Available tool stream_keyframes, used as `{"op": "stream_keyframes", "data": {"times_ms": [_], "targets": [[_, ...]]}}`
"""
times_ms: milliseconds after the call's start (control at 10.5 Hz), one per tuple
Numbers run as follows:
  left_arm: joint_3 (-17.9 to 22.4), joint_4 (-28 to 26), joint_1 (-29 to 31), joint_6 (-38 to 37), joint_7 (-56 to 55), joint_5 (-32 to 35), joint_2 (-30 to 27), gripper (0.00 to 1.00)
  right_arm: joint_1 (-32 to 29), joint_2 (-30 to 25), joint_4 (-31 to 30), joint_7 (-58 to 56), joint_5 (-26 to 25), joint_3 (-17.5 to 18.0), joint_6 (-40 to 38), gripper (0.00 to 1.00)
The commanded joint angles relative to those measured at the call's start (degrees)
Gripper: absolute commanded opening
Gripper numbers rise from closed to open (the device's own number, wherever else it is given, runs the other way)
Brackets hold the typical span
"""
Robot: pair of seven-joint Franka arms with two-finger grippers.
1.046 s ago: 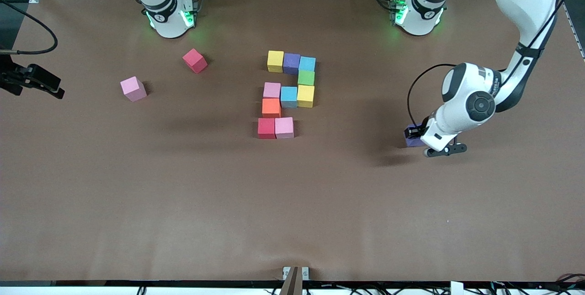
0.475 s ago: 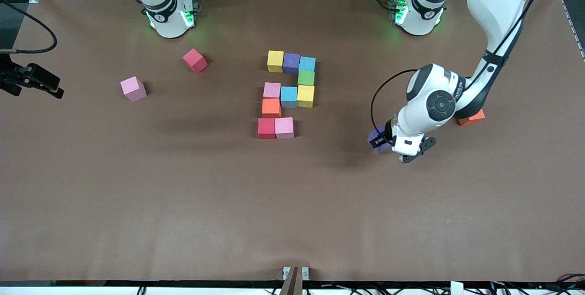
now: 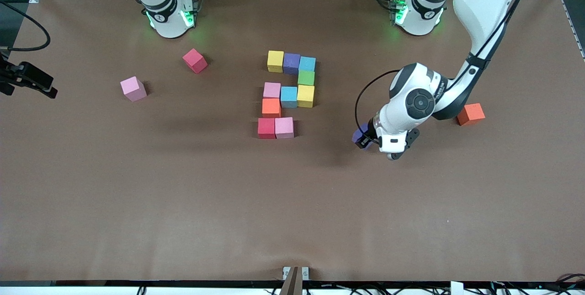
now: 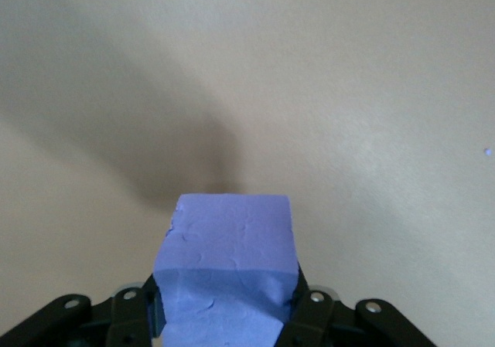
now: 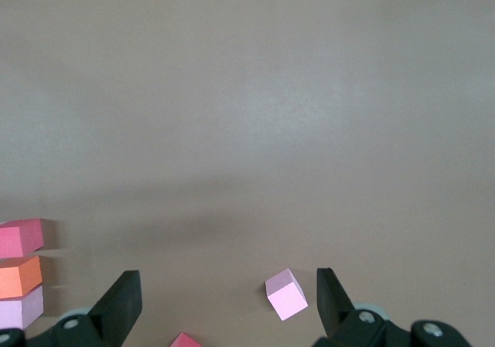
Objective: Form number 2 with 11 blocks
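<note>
1. Here the brown table point(image 3: 183, 203) carries all the things.
2. The left arm reaches from its base toward the middle of the table; the left gripper point(image 3: 365, 142) is up over bare table, between the unfinished number 2 point(image 3: 288, 96) and a loose orange foam cube point(image 3: 471, 114) that lies at the left arm's end of the table.
3. The left gripper's fingers point(image 4: 305, 312) are clamped on a purple foam cube point(image 4: 226, 273), one on each side of it, and the cube is off the table.
4. The right arm waits at its own end of the table; the right gripper point(image 5: 228, 301) has its two fingers wide apart with nothing between them.
5. The number 2 has ten foam cubes on the table: yellow, purple and light blue in the farthest row, green under the light blue one, then pink, light blue and yellow, then one orange, then red and pink nearest the camera.
6. A loose red foam cube point(image 3: 194, 60) and a loose pink foam cube point(image 3: 133, 88) lie apart toward the right arm's end.
</note>
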Motion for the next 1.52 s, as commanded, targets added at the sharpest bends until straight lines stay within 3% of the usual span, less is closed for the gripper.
{"op": "stream_keyframes", "data": {"times_ms": [0, 285, 666, 1426], "targets": [[0.4, 4.0, -4.8, 0.0, -8.3, -2.7, 2.6, 0.58, -0.2, 1.7, 1.6, -1.1, -0.1, 0.7, -0.5, 1.00], [0.4, 4.8, -7.7, 0.8, -14.4, -3.2, 3.4, 0.58, 2.1, 2.3, 1.7, -4.0, -0.1, 1.0, 1.4, 1.00], [0.9, 5.0, -11.1, 8.4, -29.9, -2.7, 5.9, 0.59, 2.0, 2.8, 1.6, -5.0, 0.2, 1.0, 4.8, 1.00], [2.0, 4.8, -13.9, 10.7, -40.4, -2.1, 7.6, 0.59, 2.1, 3.2, 1.7, -4.8, 0.2, 0.9, 5.0, 1.00]]}}
